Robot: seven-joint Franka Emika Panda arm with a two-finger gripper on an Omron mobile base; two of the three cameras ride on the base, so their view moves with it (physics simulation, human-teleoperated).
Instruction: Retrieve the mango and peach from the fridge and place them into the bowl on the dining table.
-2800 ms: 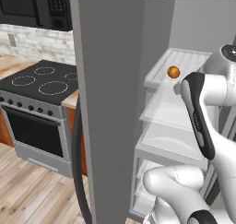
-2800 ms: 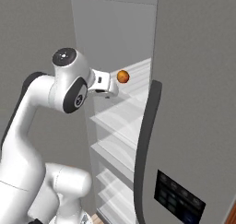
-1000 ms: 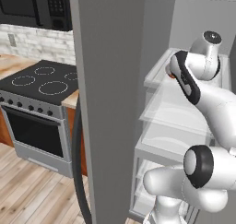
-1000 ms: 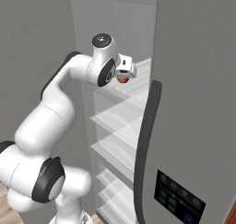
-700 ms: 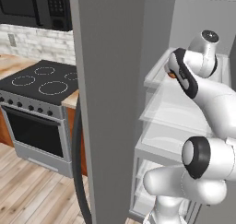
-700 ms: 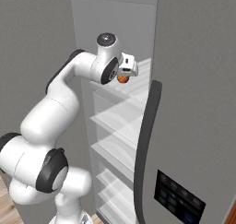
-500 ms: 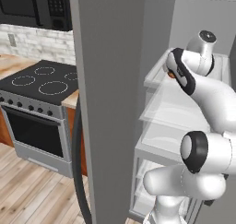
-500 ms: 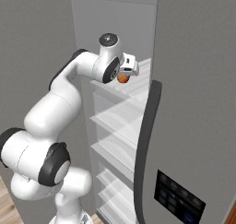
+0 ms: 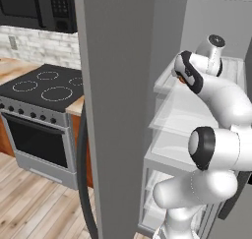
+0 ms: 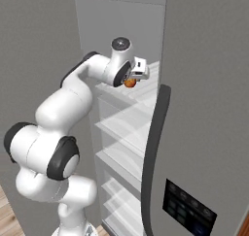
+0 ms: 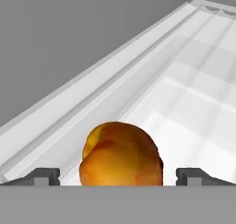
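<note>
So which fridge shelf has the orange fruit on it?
The topmost clear shelf visible holds the round orange fruit; the shelves below look bare.

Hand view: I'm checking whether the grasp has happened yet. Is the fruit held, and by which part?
Nothing is held. The orange fruit sits on the fridge shelf between the open fingers, which stand clear of its sides.

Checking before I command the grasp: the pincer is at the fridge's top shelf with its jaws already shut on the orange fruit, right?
Not quite. The pincer is at the fridge's top shelf, but its jaws stand open, one tip on each side of the orange fruit with a gap to each, as the hand view shows.
</note>
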